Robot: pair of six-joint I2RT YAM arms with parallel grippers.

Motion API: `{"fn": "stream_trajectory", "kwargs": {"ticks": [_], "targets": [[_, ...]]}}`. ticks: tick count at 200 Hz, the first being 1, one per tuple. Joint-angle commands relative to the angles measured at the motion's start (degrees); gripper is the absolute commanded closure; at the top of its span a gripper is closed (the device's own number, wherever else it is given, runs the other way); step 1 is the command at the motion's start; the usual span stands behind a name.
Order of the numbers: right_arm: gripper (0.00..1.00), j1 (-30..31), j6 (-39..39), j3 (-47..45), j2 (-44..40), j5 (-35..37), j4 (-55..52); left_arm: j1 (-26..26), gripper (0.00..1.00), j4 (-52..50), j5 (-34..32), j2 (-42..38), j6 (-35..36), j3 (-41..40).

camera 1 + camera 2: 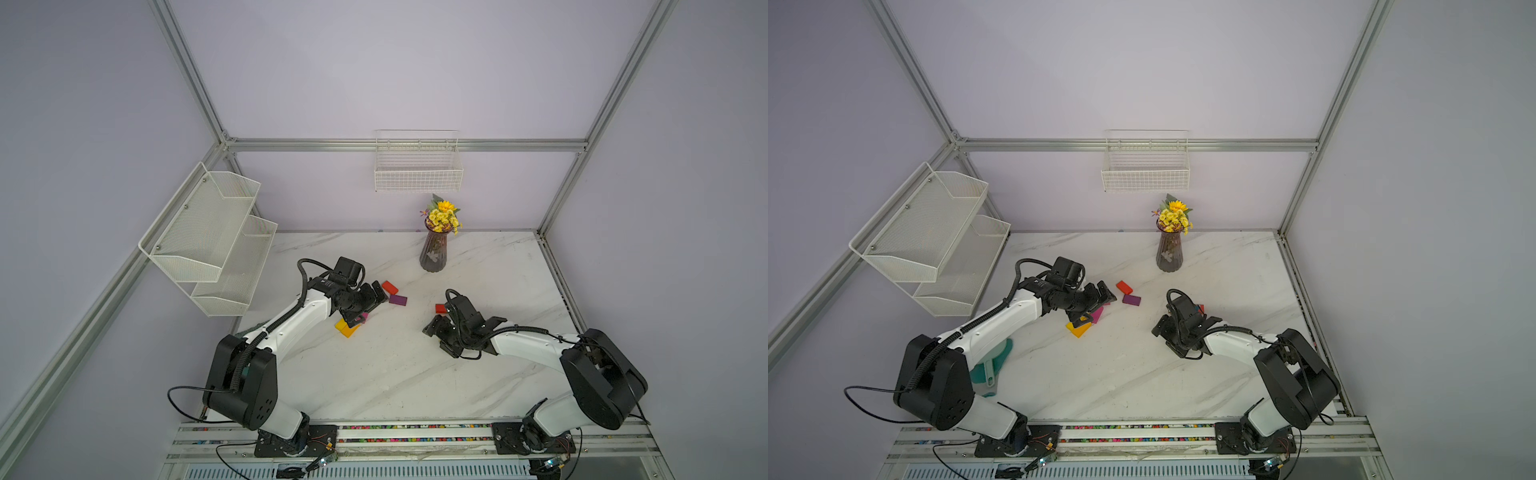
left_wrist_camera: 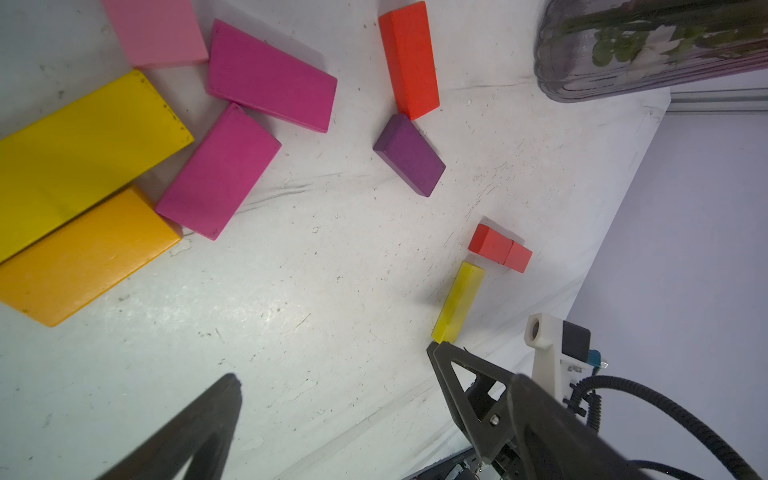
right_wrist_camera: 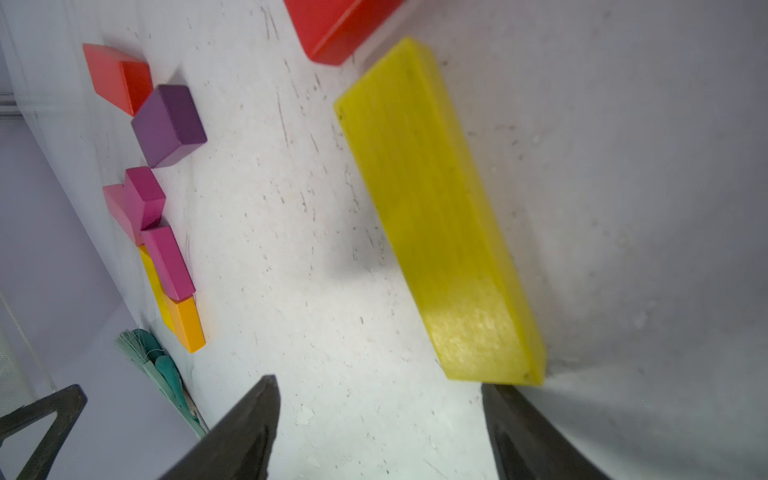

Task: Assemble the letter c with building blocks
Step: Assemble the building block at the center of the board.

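In both top views your blocks sit on the bench [image 1: 374,374] in two lots. A yellow-orange pile [image 1: 347,328] has a red block [image 1: 390,287] and a purple block [image 1: 398,299] near it. A lone red [image 1: 440,308] lies well apart, by the right claw [image 1: 440,338]. The left claw [image 1: 368,305] hangs over the pile, spread wide and empty. No C is laid out yet.

From the left wrist the pile opens out. A pink [image 2: 153,33], two magentas [image 2: 270,79], a broad yellow [image 2: 83,153] and an orange [image 2: 83,257] lie flat, edge against edge. The red block and purple block meet at a corner. Farther off, a long yellow [image 2: 457,301] lies just beside the lone red.

From the right wrist the long yellow lies flat ahead of the right claw. Its jaws are spread and pinch nothing. One fingertip [image 3: 511,415] sits at the block's near end; you cannot tell whether it touches.

These look like solid painted pieces, so expect them to be stiff, light and hard to damage. The smooth faces may slip or swivel in a pinch. Take the long yellow across its narrow width at mid-length, so it will not pivot. As the claw stands, it is lined up on the block's end and sits off to one side. In the pile, touching edges leave no room for a finger, so grip by the free sides or nudge a block clear first.
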Motion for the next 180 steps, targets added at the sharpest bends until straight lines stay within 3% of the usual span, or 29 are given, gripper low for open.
{"fn": "stream_trajectory", "kwargs": {"ticks": [1, 180], "targets": [[0.21, -0.7, 1.5, -0.3, 0.7, 0.4, -0.9, -0.1, 0.0, 1.1, 0.4, 0.2, 1.0, 1.7], [0.23, -2.6, 0.1, 0.7, 3.1, -1.6, 0.3, 0.0, 0.0, 2.0, 0.5, 0.9, 1.1, 1.5]]}}
